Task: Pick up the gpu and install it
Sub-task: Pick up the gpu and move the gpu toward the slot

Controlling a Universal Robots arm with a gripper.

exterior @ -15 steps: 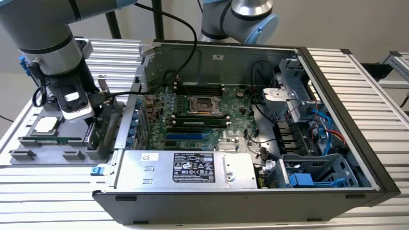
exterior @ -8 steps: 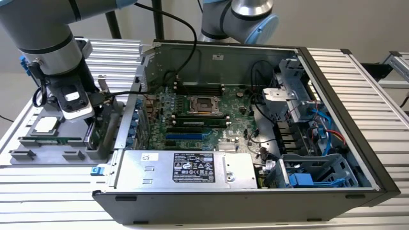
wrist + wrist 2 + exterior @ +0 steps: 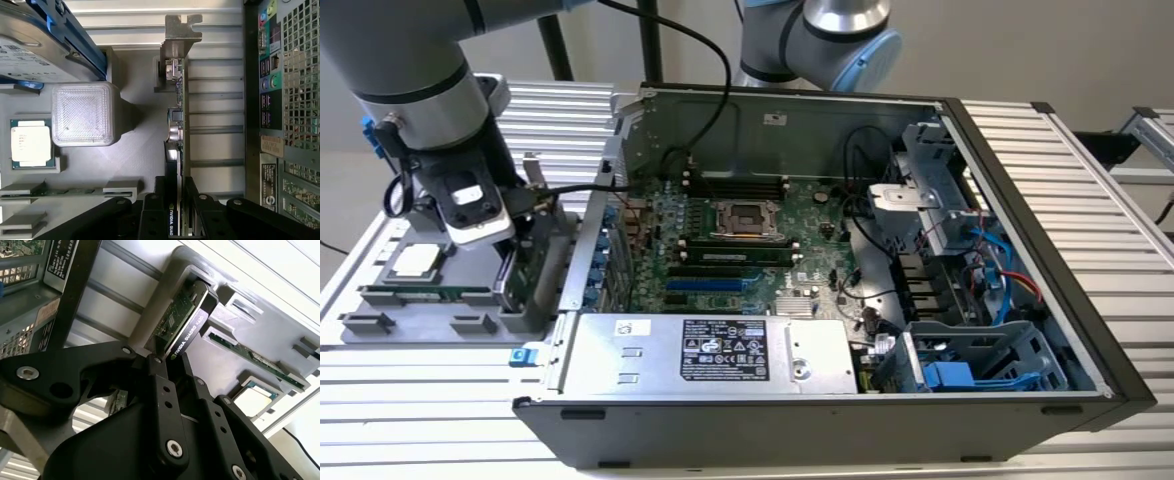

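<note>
My gripper pinches the gpu standing in the grey tray, with the hard drive and processor on one side and the computer case on the other.

We saw the robot's grey arm coming down from the upper corner at the exterior view's left, with its wrist pointed downward. In the first wrist view its black gripper sat astride the edge of the gpu. In the second wrist view its two fingers pressed against opposite faces of that card.
</note>
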